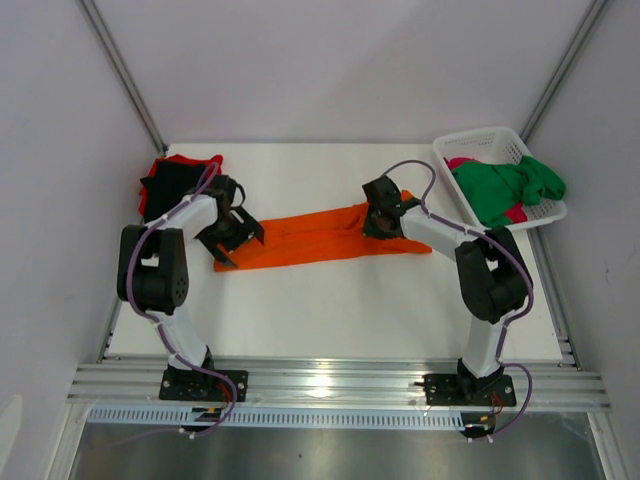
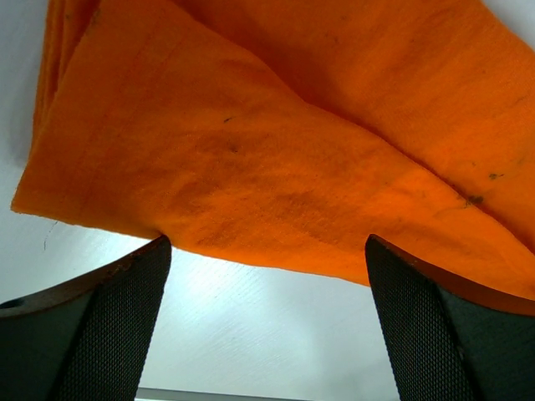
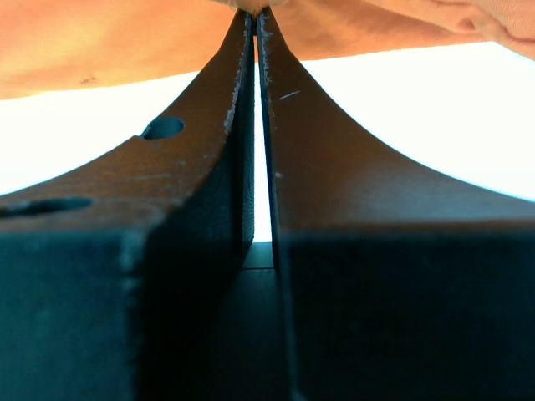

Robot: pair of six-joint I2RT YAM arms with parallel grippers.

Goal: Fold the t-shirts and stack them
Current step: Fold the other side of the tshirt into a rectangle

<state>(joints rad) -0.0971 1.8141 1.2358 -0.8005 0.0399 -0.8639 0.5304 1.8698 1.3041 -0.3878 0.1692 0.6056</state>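
**A:** From above, where's the bright orange cloth t-shirt (image 1: 320, 235)?

**B:** It's folded into a long band on the white desk (image 1: 330, 310), left of the white plastic lattice basket (image 1: 480, 145). Its long axis runs from the basket's side across towards the left arm (image 1: 150, 270). The right jaws sit on the end nearer the basket, the left jaws at the far end.

**A:** Is anything in the way?

**B:** Not that I can see. A red and black heap of t-shirts (image 1: 165, 185) lies farther from the basket still, and green and pink t-shirts (image 1: 505, 185) fill the basket.

**A:** And the left wrist?

**B:** The jaws are wide, holding nothing. The orange hem lies just ahead, between them.

**A:** The right wrist?

**B:** The jaws are nearly closed, their tips pinching orange cloth.

**A:** So what comes next?

**B:** I'd judge the left must grip its end before folding.
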